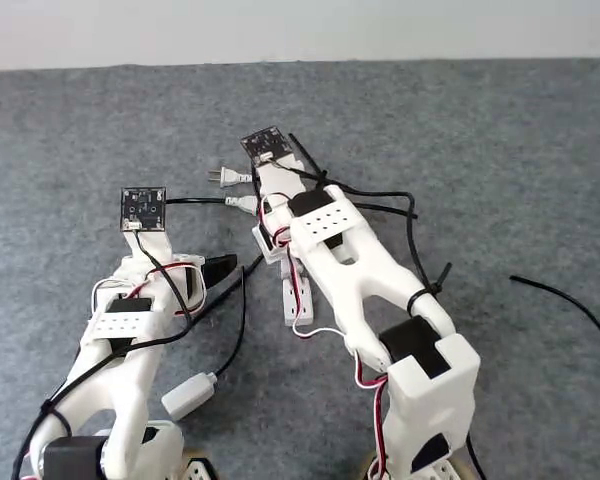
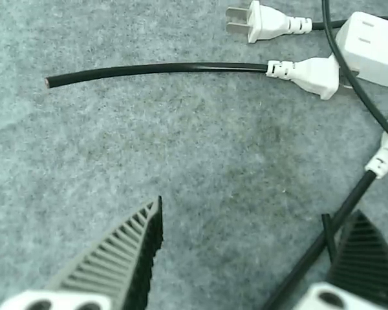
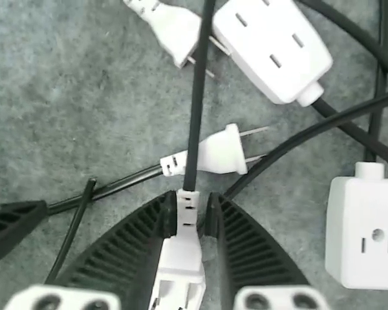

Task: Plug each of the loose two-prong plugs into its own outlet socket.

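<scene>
**Two-prong plugs [image 1: 223,177]: one seated, in the right arm's pinch**

We judge the task partly done. In the right wrist view, the nearer plug [image 3: 220,152] lies on the grey carpet [image 1: 500,150] with both prongs bare. The farther plug [image 3: 165,26] does too, its prongs stopping just short of the three-slot outlet block [image 3: 271,45]. The right gripper [image 3: 191,197] is pinching a third plug [image 3: 178,271] between its ribbed fingers, and that plug's black cord [image 3: 195,97] runs out ahead. That plug is in the outlet block below it, but the second outlet block [image 3: 365,232] is unfilled. By our count, two insertions are left to do.

In the high view, the right arm [image 1: 360,270] comes in from 5 o'clock. It stretches low toward the table's middle, its wrist over the cluster of plugs and blocks. The left arm [image 1: 130,340] rises from 7 o'clock and stops short of that cluster. The left gripper [image 2: 258,210] is spread wide over bare carpet and holds nothing. The loose plugs sit toward its 1 o'clock.
</scene>
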You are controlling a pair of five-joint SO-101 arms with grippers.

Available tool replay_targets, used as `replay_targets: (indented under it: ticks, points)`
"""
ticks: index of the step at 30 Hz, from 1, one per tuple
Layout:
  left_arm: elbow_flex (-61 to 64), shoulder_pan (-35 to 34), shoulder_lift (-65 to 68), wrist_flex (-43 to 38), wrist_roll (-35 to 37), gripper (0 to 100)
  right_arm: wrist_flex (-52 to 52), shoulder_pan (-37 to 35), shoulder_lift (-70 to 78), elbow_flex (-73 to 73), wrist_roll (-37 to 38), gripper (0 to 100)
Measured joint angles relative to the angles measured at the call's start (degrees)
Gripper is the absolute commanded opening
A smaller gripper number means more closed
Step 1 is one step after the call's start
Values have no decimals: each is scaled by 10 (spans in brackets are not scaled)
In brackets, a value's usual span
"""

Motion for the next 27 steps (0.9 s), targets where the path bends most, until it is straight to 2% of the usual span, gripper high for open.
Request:
replay_targets:
  ticks: [8,13,18,27]
  points:
    - [0,0,0,0,0,400,0,-4,5,-1,5,86]
    - [0,0,0,0,0,400,34,-4,52,-35,12,137]
    - [0,0,0,0,0,400,73,-6,94,-95,16,44]
    - [0,0,0,0,0,400,76,-7,95,-103,18,11]
